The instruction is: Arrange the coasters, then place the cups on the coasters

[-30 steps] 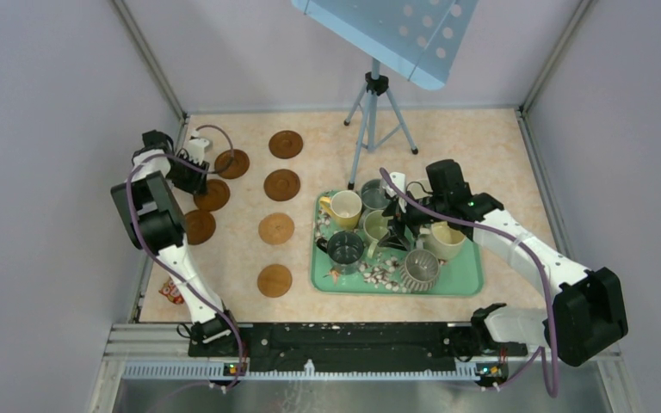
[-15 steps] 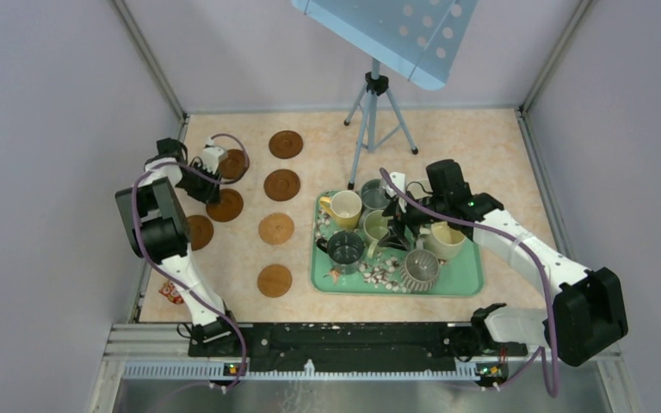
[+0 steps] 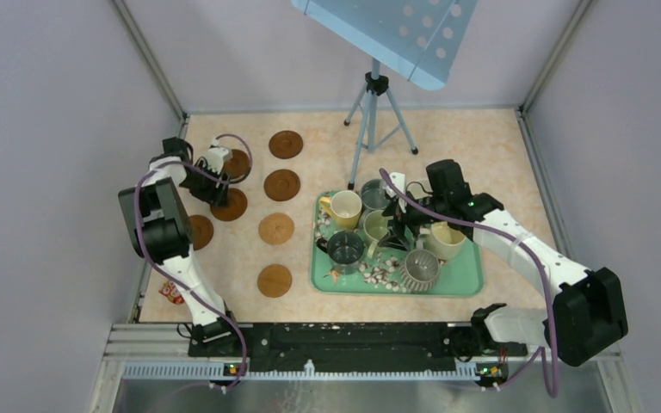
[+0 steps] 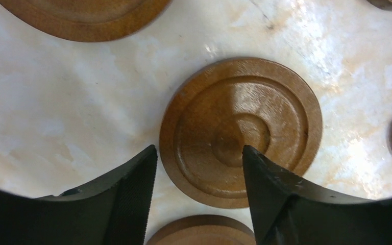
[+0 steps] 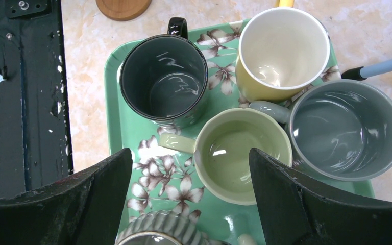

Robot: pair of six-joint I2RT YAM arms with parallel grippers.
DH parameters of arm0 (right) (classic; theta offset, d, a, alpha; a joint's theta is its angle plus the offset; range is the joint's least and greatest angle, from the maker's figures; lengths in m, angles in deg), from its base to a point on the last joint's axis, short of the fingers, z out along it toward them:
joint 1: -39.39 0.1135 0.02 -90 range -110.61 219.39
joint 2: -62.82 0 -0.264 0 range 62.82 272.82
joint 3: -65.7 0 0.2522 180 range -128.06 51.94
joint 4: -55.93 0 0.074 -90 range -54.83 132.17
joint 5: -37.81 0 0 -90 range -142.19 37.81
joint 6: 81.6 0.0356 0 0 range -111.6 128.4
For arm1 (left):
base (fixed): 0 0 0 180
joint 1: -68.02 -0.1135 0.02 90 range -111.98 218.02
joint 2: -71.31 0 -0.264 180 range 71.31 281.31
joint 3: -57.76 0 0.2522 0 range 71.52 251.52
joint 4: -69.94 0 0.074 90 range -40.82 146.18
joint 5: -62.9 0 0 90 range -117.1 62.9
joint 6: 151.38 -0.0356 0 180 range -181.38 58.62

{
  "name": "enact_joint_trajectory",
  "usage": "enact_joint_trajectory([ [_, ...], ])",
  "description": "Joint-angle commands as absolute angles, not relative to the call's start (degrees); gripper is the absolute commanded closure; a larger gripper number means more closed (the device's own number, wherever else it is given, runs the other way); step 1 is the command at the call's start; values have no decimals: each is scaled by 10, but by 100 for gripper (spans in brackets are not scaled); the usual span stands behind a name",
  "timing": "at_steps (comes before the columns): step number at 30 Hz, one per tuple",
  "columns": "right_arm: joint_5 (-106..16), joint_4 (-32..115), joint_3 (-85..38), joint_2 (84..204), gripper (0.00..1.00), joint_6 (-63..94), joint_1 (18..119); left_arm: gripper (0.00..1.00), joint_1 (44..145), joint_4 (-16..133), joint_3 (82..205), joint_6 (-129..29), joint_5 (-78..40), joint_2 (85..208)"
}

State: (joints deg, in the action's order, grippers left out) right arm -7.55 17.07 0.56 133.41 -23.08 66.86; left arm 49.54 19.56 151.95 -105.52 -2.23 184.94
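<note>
Seven brown coasters lie on the table's left half, among them a far one (image 3: 286, 144), a near one (image 3: 274, 280) and one (image 3: 228, 205) just by my left gripper (image 3: 215, 179). In the left wrist view that coaster (image 4: 241, 130) lies flat under the open, empty left gripper (image 4: 199, 161). The cups stand on the green floral tray (image 3: 465, 280): yellow (image 3: 342, 208), grey (image 3: 374, 194), pale green (image 3: 377, 228), dark (image 3: 345, 249), cream (image 3: 445, 241) and ribbed grey (image 3: 419, 268). My right gripper (image 5: 190, 158) hangs open above the pale green cup (image 5: 242, 153), holding nothing.
A tripod (image 3: 377, 112) with a blue perforated panel (image 3: 396, 30) stands at the back, just behind the tray. A small red wrapper (image 3: 170, 291) lies near the left front corner. Walls close in the table on three sides.
The left gripper slid one coaster a little to the right and nearer, then opened and let it go. The right arm has not moved.
</note>
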Motion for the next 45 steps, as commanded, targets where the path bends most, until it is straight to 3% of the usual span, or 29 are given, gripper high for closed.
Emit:
enact_joint_trajectory([
  [1, -63, 177, 5, 1319, 17, -242, 669, 28, 479, 134, 1544, -1065, 6, 1787],
  [6, -58, 176, 2, 1320, 17, -240, 669, 19, 441, 68, 1569, -1124, 13, 1764],
  [17, -58, 165, -8, 1312, 16, -244, 669, 23, 350, 56, 1506, -1238, -25, 1790],
  [33, -57, 164, -12, 1278, 16, -218, 669, 48, 371, 67, 1367, -1305, -3, 1744],
  [45, -64, 180, -15, 1268, 16, -183, 668, 50, 444, 80, 1272, -1264, 15, 1656],
])
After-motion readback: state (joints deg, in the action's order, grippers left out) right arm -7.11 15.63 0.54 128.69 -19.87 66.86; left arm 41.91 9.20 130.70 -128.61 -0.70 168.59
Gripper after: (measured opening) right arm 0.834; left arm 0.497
